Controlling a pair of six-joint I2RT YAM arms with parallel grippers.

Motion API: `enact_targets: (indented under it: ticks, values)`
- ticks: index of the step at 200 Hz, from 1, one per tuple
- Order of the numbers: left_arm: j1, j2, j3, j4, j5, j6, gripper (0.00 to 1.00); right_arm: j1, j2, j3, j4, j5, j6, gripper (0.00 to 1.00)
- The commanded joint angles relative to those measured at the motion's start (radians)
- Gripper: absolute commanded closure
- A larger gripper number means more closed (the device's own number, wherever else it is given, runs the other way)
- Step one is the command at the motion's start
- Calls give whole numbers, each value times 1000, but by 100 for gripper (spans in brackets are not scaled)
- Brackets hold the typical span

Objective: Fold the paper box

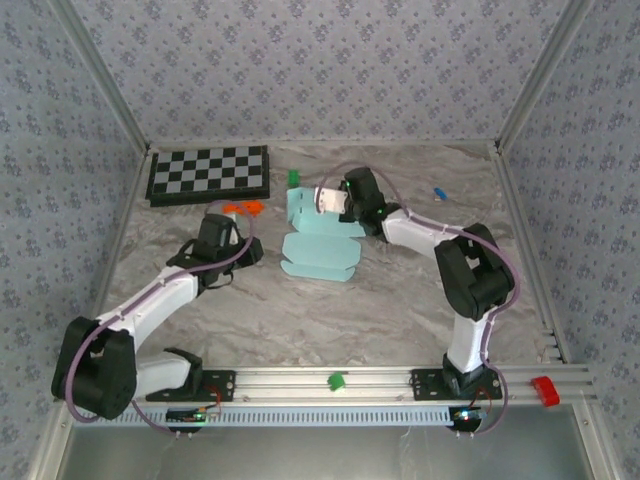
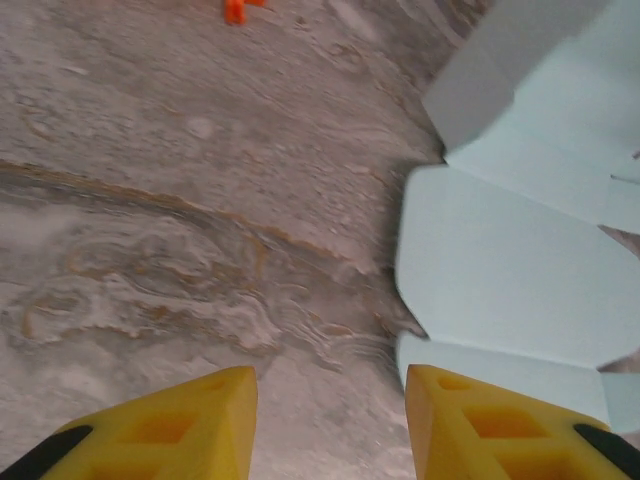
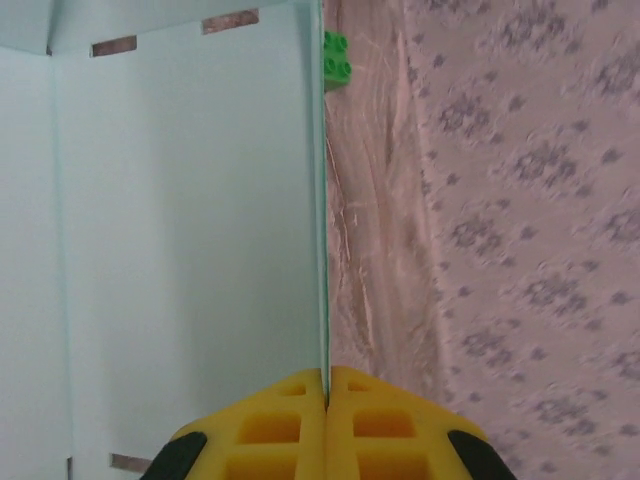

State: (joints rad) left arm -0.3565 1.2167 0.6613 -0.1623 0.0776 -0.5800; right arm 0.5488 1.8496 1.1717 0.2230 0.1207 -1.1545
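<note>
At paper box (image 1: 320,255): right gripper (image 3: 326,380) pinched shut on its upright panel edge; left gripper (image 2: 326,388) part open, holding nothing, just beside its flat rounded flap.

The left arm (image 1: 150,300) and right arm (image 1: 415,232) are built of white links and black joints, with lilac cables (image 1: 517,283) alongside; the jaws are moulded in pocketed yellow.

Left wrist: box (image 2: 520,260) runs off the right and top edges; orange piece (image 2: 236,9) clipped at top, blurry. Right wrist: box off the left edge too, green block (image 3: 338,58) partly behind its edge. Top view: blue item (image 1: 438,193) too small to identify.
</note>
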Motion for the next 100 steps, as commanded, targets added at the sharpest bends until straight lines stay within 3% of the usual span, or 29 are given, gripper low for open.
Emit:
enact_targets:
  ticks: [1,48,100]
  values:
    - [57,70,49,24,34,37,56,24,-26,-106,365,49,-201,100]
    - [119,308,229,46,118,157,56,76,9,-223,615,91,-260,100]
    - [123,460,334,157,215,377,52,88,11,-251,652,102,-256,100]
